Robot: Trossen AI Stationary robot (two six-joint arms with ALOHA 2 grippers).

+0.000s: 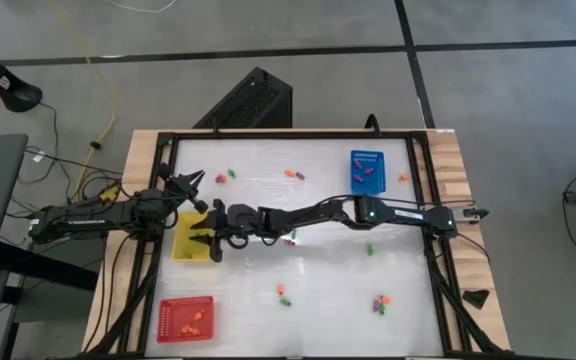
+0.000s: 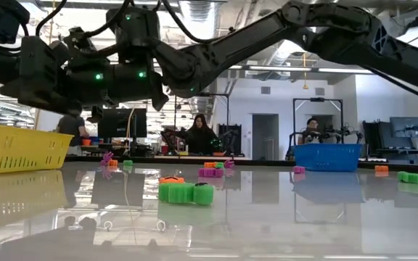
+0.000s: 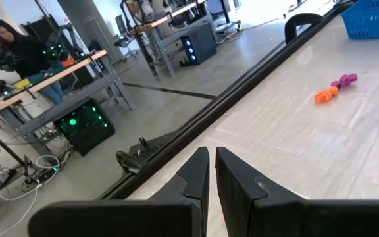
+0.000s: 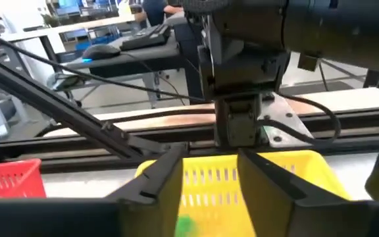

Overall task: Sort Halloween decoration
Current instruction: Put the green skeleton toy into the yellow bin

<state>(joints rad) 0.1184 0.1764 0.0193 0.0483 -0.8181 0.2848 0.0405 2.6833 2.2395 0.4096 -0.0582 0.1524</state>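
Note:
My right gripper [image 4: 209, 181] is open and hovers just above the yellow tray [image 1: 190, 240] at the table's left side. A small green piece [image 4: 184, 225] shows below, between the fingers and touching neither; whether it lies in the tray I cannot tell. My left gripper [image 3: 211, 172] is shut and empty near the far left edge, beside the yellow tray [image 4: 278, 172]. Tiny orange, green and purple pieces lie scattered on the table: an orange and purple pair [image 3: 334, 89], green ones [image 2: 185, 193], and others [image 1: 379, 300].
A blue tray [image 1: 366, 169] with purple pieces stands at the far right. A red tray [image 1: 186, 318] with orange pieces sits at the near left. My right arm [image 1: 318, 213] stretches across the table's middle. A black frame rail [image 3: 255, 72] borders the table. People sit beyond the far edge.

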